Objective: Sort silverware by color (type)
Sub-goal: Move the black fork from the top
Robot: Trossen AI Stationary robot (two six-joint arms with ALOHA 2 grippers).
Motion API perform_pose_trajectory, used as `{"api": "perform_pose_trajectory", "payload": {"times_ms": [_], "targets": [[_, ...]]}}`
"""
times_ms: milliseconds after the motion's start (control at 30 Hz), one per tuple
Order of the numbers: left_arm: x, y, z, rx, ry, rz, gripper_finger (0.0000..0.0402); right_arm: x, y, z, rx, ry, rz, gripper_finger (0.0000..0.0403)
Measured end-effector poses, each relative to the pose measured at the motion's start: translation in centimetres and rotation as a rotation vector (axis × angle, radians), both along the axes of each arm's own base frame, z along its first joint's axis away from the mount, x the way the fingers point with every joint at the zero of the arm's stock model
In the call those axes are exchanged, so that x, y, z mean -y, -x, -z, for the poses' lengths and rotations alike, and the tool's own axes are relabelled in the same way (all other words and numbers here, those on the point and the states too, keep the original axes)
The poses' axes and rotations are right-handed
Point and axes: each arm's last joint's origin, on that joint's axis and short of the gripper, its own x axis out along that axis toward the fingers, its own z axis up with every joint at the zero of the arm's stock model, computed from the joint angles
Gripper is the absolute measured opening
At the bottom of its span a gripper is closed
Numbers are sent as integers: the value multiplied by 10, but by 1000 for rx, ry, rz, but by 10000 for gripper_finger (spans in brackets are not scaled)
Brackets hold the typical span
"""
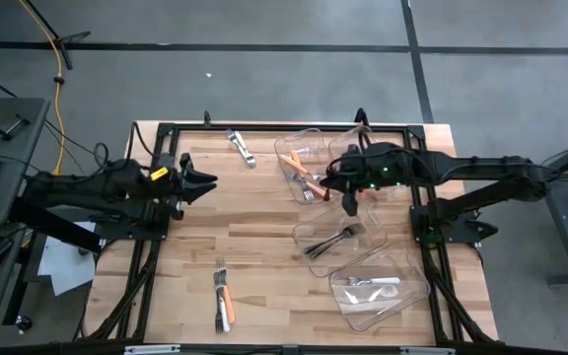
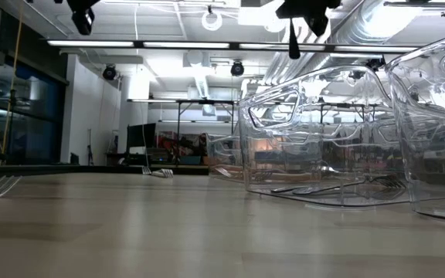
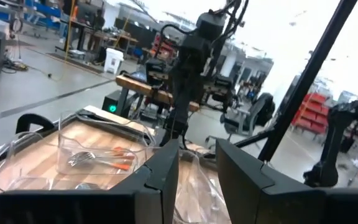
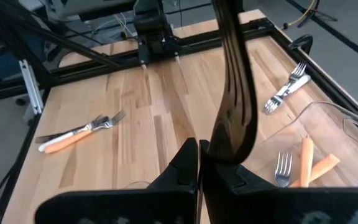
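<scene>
My right gripper (image 1: 343,187) hangs over the far clear bin (image 1: 309,148) and is shut on a dark metal piece of silverware (image 4: 232,93). That bin holds orange-handled forks (image 1: 306,182). The middle bin (image 1: 309,232) holds dark silverware (image 1: 335,239), and the near bin (image 1: 402,301) holds white-handled pieces (image 1: 373,283). My left gripper (image 1: 203,182) stands open at the table's left side, level, with nothing between its fingers (image 3: 166,168). Loose forks lie flat on the table at the far edge (image 1: 242,146) and near the front (image 1: 222,296). My right gripper pinches the dark piece by its handle between its two shut fingers. The piece runs across the fingers, its tines up and its handle down. It is lifted clear; in the low view it points down below the gripper (image 2: 293,38).
Four clear bins stand on the table's right half, two of them side by side at the far edge. A black frame (image 1: 264,128) runs round the wooden tabletop. The bare wood between my left gripper and the bins holds only the loose forks.
</scene>
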Motion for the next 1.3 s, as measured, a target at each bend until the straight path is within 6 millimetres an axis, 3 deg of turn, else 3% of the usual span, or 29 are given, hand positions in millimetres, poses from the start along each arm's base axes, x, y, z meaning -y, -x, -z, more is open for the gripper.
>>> {"api": "perform_pose_trajectory", "payload": {"times_ms": [1300], "targets": [[0,-2,7,-5,-17,-17,95,-2,1,-3,23,-17,-45,0]]}}
